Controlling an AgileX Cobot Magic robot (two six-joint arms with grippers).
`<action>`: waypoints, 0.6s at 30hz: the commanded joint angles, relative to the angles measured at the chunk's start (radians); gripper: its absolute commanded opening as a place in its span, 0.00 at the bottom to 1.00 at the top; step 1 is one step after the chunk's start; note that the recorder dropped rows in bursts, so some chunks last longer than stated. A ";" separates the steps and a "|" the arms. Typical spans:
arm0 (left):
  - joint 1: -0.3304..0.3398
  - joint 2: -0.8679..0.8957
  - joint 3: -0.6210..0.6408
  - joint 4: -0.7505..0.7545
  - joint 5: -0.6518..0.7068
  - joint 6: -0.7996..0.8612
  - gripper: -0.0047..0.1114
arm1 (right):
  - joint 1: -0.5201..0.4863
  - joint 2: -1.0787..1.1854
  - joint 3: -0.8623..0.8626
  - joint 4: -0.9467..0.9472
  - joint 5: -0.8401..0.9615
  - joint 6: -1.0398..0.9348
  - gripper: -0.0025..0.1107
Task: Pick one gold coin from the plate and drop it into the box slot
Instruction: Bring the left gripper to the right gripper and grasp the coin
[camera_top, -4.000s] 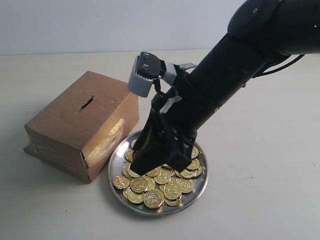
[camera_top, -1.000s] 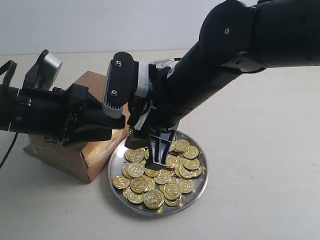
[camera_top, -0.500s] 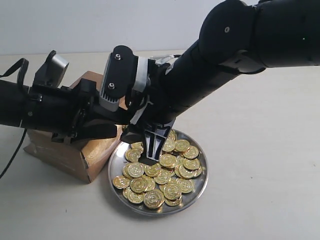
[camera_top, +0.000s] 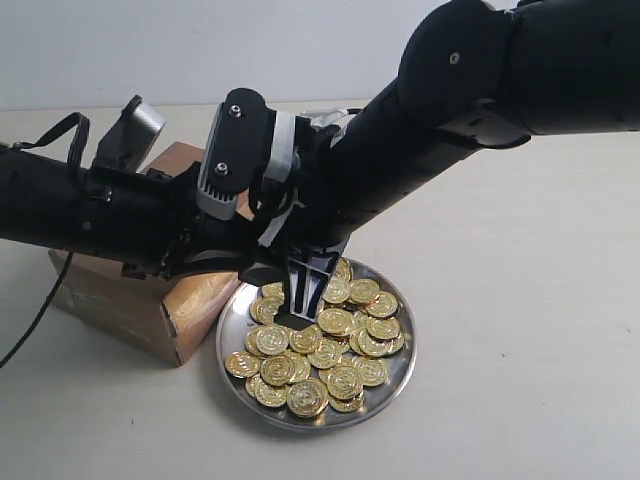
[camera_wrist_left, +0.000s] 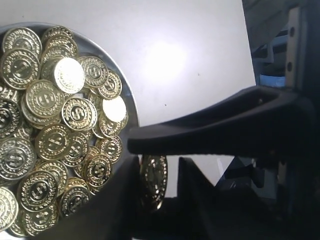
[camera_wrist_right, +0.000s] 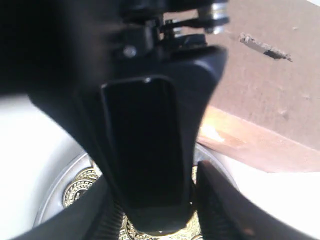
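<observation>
The silver plate (camera_top: 408, 352) holds several gold coins beside the brown box (camera_top: 105, 290). My right gripper (camera_top: 296, 290) hangs just above the plate's near-box side, shut on one gold coin (camera_wrist_left: 154, 182) by its rim; one of its fingers (camera_wrist_left: 210, 132) crosses above the coin. My left gripper (camera_wrist_left: 159, 167) reaches in over the box and straddles the coin's faces. It is open, with a light gap on one side. In the right wrist view a left finger (camera_wrist_right: 145, 150) fills the space between the right gripper (camera_wrist_right: 155, 200), the coin (camera_wrist_right: 165, 231) peeking below. The slot (camera_wrist_right: 265, 47) shows there.
The left arm (camera_top: 70, 205) lies across the box top and hides the slot in the exterior view. The right arm (camera_top: 450, 110) slants down from the upper right. The pale table (camera_top: 520, 330) spreads around the plate and box.
Four seconds ago the right gripper was already well above the coins and no left arm showed. Since then it turned and shifted level with a coin, and the left arm slid in from the left to meet it.
</observation>
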 joint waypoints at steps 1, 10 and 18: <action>-0.006 0.002 -0.008 -0.001 0.001 -0.004 0.27 | 0.001 -0.011 -0.003 0.006 -0.008 -0.005 0.24; -0.006 0.002 -0.008 0.010 -0.003 -0.004 0.07 | 0.001 -0.011 -0.003 0.006 -0.008 -0.005 0.24; -0.006 0.002 -0.008 0.012 -0.003 -0.002 0.04 | 0.001 -0.011 -0.003 0.006 -0.008 -0.006 0.37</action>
